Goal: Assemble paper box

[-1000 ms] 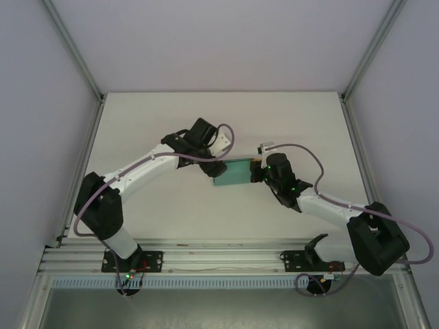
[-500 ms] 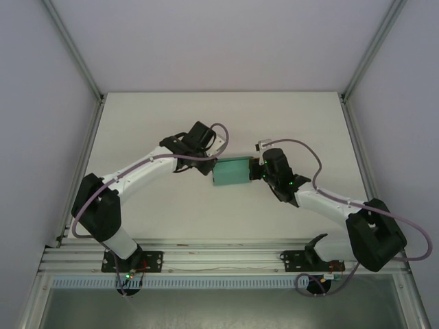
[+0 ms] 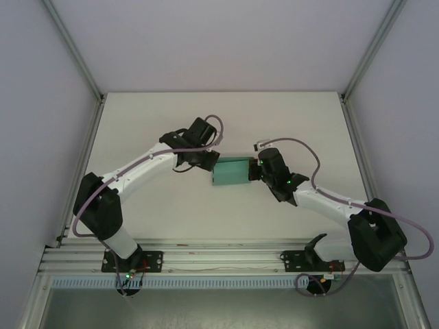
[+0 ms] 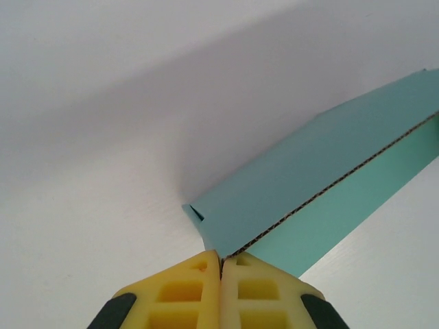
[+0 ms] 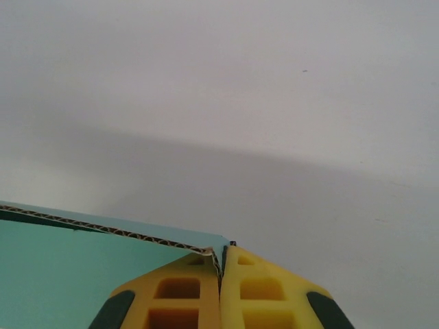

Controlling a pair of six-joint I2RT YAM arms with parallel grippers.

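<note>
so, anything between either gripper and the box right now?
Nothing visible in the way. The left gripper is pinched shut on the paper box at its left end, the right gripper on its right end.

White arm links, black joints, purple cables, yellow jaws.

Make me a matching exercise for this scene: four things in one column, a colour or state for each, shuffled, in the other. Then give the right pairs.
Things:
1. box
2. left gripper
3. right gripper
4. table

Colour or state:
A. shut on the right end of the card
B. white
C. teal-green
D. shut on the left end of the card

Pairs: 1-C, 2-D, 3-A, 4-B
</note>
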